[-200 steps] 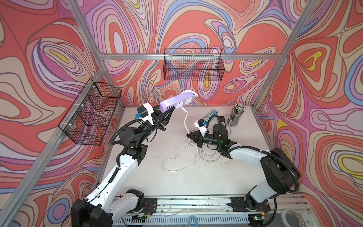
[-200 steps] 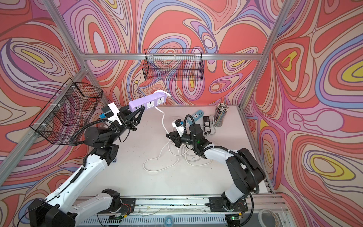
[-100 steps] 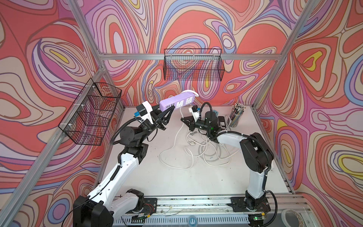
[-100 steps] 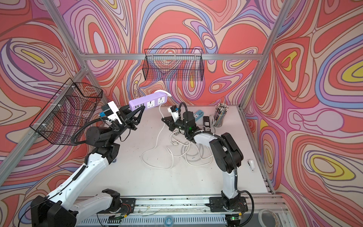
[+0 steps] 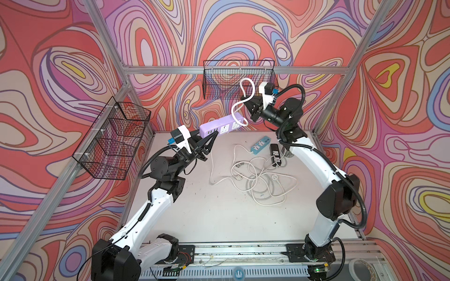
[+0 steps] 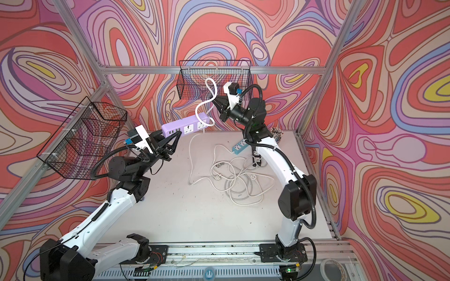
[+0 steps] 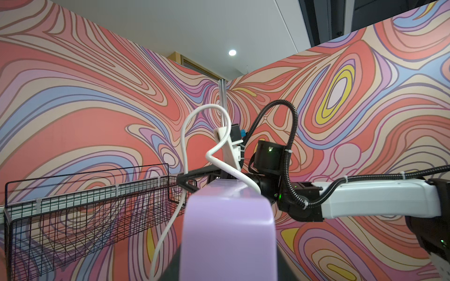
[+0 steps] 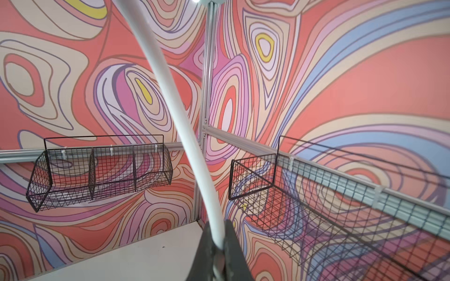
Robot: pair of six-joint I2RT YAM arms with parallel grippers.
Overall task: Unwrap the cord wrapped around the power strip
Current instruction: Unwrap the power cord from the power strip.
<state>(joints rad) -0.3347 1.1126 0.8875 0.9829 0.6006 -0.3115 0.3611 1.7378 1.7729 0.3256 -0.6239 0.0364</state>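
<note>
The lilac power strip (image 5: 220, 125) is held in the air over the 12 o'clock edge of the table (image 5: 207, 219), its near end clamped in the left gripper (image 5: 213, 139), while its white cord (image 8: 185, 126) is pinched tight by the right gripper (image 5: 244, 101) at the strip's 1 o'clock. Most turns appear undone, but one loop is seen around the far end and is judged left to clear. The back wire basket (image 5: 219, 80) is found close behind the raised cord, and a tangle of loose cords (image 5: 263, 181) beside a blue power strip (image 5: 261, 145), at 2 o'clock on the table, could snag the trailing length.
</note>
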